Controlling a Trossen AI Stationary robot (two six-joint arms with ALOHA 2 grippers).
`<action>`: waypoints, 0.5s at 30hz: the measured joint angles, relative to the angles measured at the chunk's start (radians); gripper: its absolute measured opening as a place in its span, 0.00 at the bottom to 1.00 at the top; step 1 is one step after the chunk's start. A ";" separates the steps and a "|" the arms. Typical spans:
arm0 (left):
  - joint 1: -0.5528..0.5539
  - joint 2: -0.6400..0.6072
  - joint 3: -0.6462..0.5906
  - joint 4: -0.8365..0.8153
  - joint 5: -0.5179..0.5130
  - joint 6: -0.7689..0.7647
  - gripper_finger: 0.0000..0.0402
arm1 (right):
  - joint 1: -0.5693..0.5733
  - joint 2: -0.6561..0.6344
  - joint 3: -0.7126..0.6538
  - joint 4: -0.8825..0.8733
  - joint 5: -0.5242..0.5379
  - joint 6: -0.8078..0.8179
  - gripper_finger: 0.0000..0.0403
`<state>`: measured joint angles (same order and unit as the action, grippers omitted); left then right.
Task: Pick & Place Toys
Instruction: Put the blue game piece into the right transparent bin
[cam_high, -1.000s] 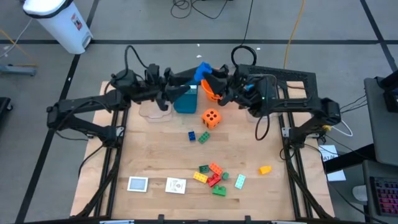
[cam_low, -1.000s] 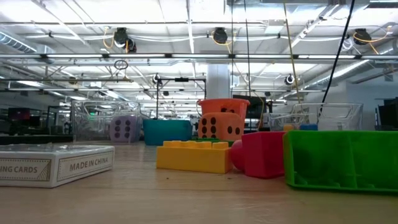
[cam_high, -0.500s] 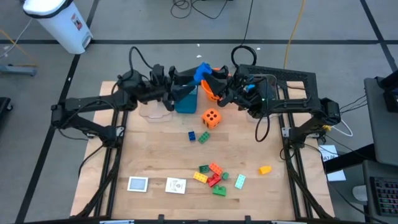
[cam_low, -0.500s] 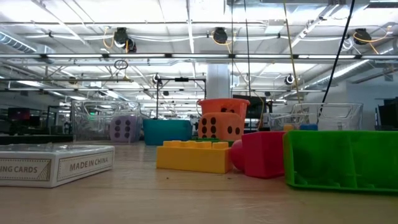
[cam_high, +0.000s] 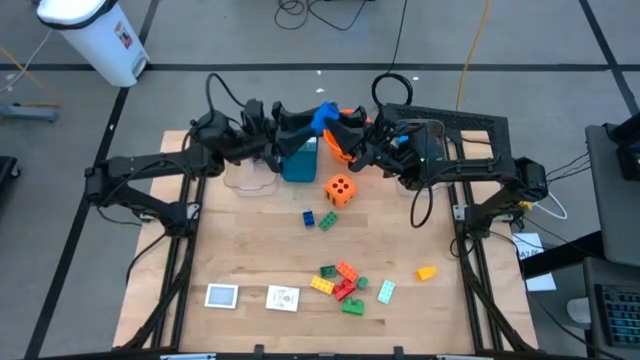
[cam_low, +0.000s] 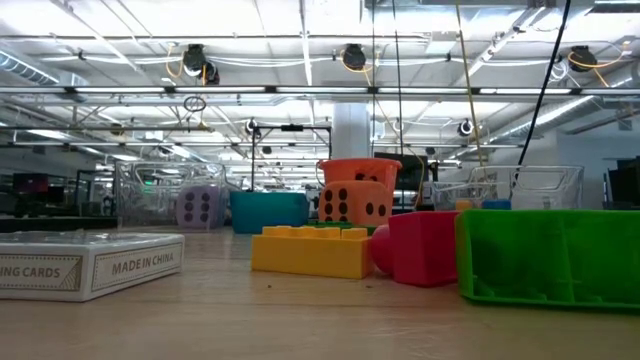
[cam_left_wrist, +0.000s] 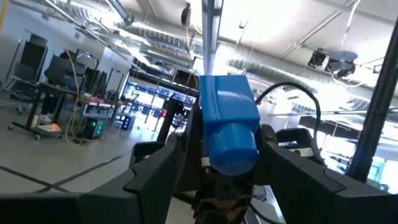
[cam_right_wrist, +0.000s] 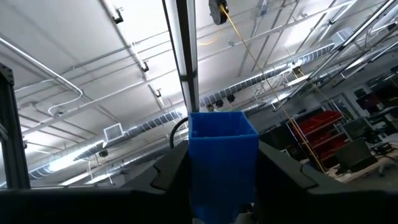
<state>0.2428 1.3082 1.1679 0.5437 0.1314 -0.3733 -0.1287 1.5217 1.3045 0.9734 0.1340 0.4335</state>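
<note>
Above the table's far edge, the left gripper (cam_high: 300, 127) and the right gripper (cam_high: 340, 128) meet on one blue brick (cam_high: 325, 115), the left fingers part open around one end, the right fingers clamped on the other, holding it over the teal box (cam_high: 298, 160) and beside the orange bucket (cam_high: 340, 150). Below them the orange die (cam_high: 340, 189) sits on the table (cam_high: 250, 250), with loose bricks (cam_high: 343, 285) and white cards (cam_high: 222, 296) near the front.

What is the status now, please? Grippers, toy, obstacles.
Left gripper is part open around the blue brick and right gripper clamps it, raised over the teal box. Orange die waits below. Nothing blocking.
</note>
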 joint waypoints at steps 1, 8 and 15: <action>0.000 0.004 0.000 0.006 0.000 -0.002 0.61 | 0.000 0.000 0.000 -0.009 0.000 0.000 0.37; 0.000 0.021 0.001 0.002 0.005 -0.014 0.61 | 0.000 0.000 0.000 -0.025 0.000 0.011 0.36; 0.001 0.021 0.001 0.001 0.003 -0.015 0.61 | 0.000 0.000 0.000 -0.044 -0.003 0.026 0.36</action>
<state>0.2440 1.3293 1.1687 0.5449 0.1345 -0.3885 -0.1287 1.5219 1.3045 0.9298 0.1307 0.4597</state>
